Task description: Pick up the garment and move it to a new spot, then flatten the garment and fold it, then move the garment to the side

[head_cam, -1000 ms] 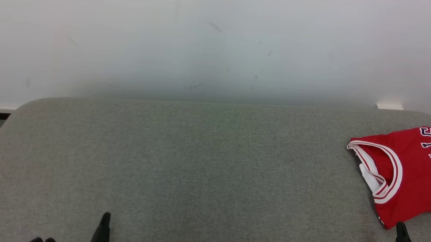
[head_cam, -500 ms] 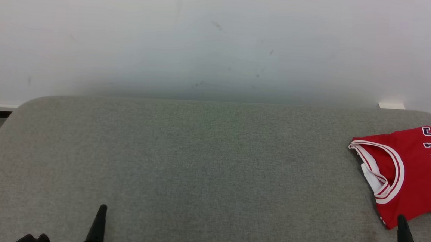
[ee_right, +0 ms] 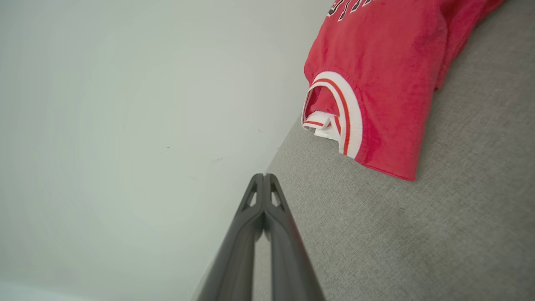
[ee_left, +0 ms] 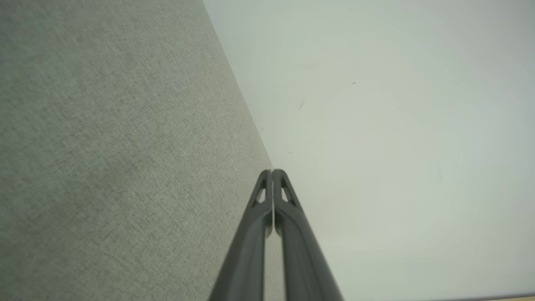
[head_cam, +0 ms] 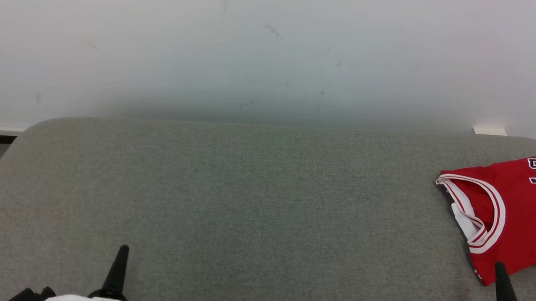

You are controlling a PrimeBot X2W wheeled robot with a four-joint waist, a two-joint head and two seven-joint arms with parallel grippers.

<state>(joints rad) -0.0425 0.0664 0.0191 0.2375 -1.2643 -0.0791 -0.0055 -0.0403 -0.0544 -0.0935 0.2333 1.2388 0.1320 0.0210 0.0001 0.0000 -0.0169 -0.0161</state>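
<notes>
While the red garment (head_cam: 520,217) lies on the grey surface (head_cam: 246,205) at the frame's right edge, left gripper (head_cam: 123,249) (lower left) and right gripper (head_cam: 499,266) (lower right) are both pressed together, empty; right tip near garment's lower corner.

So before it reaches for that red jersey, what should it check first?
1. Jersey found: ok. The red jersey lies at the right end of the grey table.
2. Whole jersey in sight: not ok. The head view's edge cuts off its right part.
3. Right end effector free: ok. It holds nothing and, in the right wrist view, is not touching the jersey.
4. Left end effector free: ok. It holds nothing, over bare table.
5. Fingers open for a grasp: not ok. Both end effectors are shut.
</notes>
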